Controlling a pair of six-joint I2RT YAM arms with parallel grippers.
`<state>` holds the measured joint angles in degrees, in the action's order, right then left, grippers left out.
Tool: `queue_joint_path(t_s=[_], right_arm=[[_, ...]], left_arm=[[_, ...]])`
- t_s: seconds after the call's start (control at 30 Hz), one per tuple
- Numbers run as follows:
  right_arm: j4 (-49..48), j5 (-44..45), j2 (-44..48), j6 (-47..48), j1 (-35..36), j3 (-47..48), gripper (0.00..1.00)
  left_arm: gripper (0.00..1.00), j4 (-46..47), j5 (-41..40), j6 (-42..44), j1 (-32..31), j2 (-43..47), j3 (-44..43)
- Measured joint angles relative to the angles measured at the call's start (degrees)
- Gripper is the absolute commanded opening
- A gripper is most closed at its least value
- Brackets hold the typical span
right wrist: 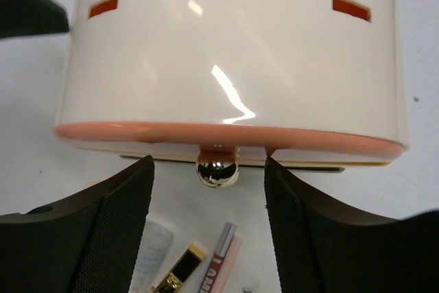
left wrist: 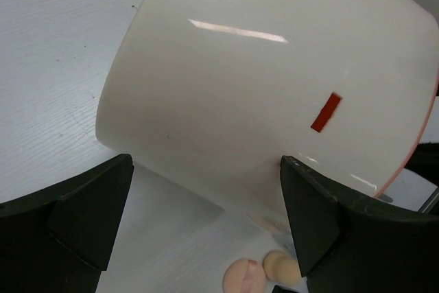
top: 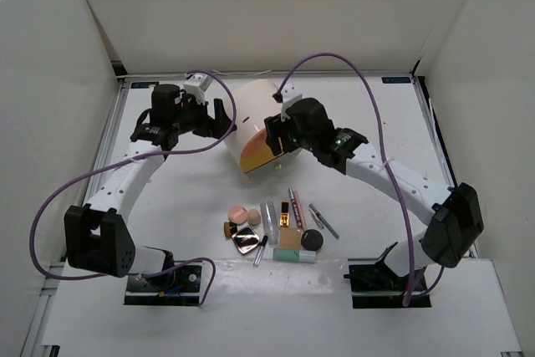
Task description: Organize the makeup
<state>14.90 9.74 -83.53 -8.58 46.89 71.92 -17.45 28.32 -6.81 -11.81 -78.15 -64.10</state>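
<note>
the makeup [top: 272,232] is lying in a little pile on the white table [top: 167,206], near the front and between the two arms. in the pile, two pink round sponges [top: 238,212] are sitting on the left side, and a black square compact [top: 246,242] is lying just below them. a clear tube [top: 269,219] is lying in the middle, next to a tan pad [top: 289,238]. a black round compact [top: 312,240] is sitting on the right, and a mint-green tube [top: 294,255] is lying at the front. thin pencils [top: 323,221] are lying at the right edge. behind the pile, a big cream box [top: 255,127] is sitting with its orange edge facing the makeup. the left gripper [top: 219,119] is hanging just beside the left side of the box, and its jaws are standing wide apart with nothing in them. the right gripper [right wrist: 209,211] is pointing at the front of the box. its jaws are standing apart, one on each side of a shiny gold knob [right wrist: 217,166], and they are not touching it. no gripper is holding any makeup.
</note>
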Motion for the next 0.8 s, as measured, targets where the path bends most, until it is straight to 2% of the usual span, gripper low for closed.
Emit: queue_joint_path(t_s=[0.27, 0.37, 0.43, 0.53, 0.67, 0.8], right_arm=[[-0.4, -11.7, -5.6, 0.9, -8.7, 3.8, 0.5], [-0.7, -15.8, -6.2, 2.0, -10.2, 4.1, 0.35], [-0.7, -16.9, -6.2, 3.1, -10.9, 4.2, 0.21], [-0.4, -18.6, -6.2, 3.6, -11.6, 4.2, 0.09], [0.1, -19.1, -5.7, 4.7, -11.8, 3.8, 0.08], [1.2, -18.4, -0.5, 5.9, -12.0, -0.8, 0.04]], left_arm=[[0.98, 0.3, 0.3, 0.6, -1.2, -3.0, -1.2], [0.98, 0.3, 0.4, 0.9, -1.2, -4.6, -2.6], [0.98, -0.1, 0.4, 1.1, -1.2, -5.2, -3.4], [0.98, -0.1, 0.2, 1.3, -1.2, -5.4, -3.9], [0.98, -0.1, -0.6, 1.3, -1.3, -5.4, -4.0], [0.98, -0.1, -1.4, 1.0, -1.4, -5.4, -4.0]])
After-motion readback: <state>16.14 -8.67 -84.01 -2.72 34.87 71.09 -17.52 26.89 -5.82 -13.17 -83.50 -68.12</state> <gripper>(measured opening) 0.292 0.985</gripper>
